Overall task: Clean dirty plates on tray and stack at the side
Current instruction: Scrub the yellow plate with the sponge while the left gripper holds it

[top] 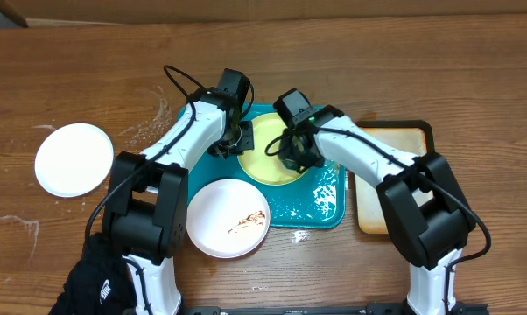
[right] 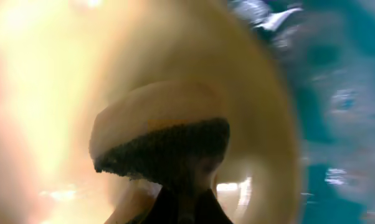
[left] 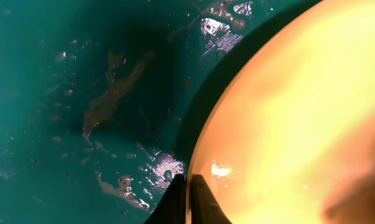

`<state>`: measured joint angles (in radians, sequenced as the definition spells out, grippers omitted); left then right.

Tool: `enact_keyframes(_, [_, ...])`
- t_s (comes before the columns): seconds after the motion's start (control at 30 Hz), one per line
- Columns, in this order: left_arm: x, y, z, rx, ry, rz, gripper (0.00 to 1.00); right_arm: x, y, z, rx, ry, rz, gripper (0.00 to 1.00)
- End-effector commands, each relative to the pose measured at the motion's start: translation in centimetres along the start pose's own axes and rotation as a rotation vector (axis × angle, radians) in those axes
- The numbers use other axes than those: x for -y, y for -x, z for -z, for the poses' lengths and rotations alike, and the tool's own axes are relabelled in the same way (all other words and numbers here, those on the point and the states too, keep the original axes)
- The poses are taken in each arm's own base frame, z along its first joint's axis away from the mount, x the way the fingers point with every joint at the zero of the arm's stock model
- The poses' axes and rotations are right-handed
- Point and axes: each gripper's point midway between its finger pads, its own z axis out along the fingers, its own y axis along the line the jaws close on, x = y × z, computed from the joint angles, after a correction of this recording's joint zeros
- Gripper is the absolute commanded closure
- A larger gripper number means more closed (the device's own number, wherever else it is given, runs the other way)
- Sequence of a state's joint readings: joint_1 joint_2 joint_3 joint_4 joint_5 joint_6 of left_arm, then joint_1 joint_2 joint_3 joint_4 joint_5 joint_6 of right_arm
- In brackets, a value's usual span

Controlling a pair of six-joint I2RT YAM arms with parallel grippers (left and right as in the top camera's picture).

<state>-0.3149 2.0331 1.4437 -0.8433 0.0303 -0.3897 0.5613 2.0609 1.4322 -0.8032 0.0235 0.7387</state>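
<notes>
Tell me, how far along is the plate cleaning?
Done: one white plate sits aside, looking clean. In hand: the left hand pinches the yellow plate at its rim while the right hand presses a sponge on it. Left: the smeared white plate, then stacking.

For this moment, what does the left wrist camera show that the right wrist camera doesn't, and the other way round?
Only the left wrist view: the left gripper pinching the rim of the yellow plate, and the wet, brown-smeared floor of the teal tray.
Only the right wrist view: the right gripper holding a sponge, its dark scrub face toward the camera, over the plate's surface.
Both: the yellow plate, with the teal tray beside it.
</notes>
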Motion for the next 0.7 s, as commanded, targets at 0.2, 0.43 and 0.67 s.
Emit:
enact_keyframes(0.2, [-0.5, 0.6, 0.3, 0.019, 0.033, 0.001, 0.96, 6.8, 3.3, 0.9, 0.122, -0.264, -0.039, 0.96])
enact_keyframes(0.43, [-0.6, 0.5, 0.3, 0.013, 0.039, 0.010, 0.96, 2.4, 7.6, 9.0, 0.279, -0.150, 0.016, 0.96])
enact_keyframes(0.67, [-0.6, 0.4, 0.3, 0.011, 0.039, 0.014, 0.96, -1.4, 8.7, 14.9, 0.306, 0.005, 0.070, 0.96])
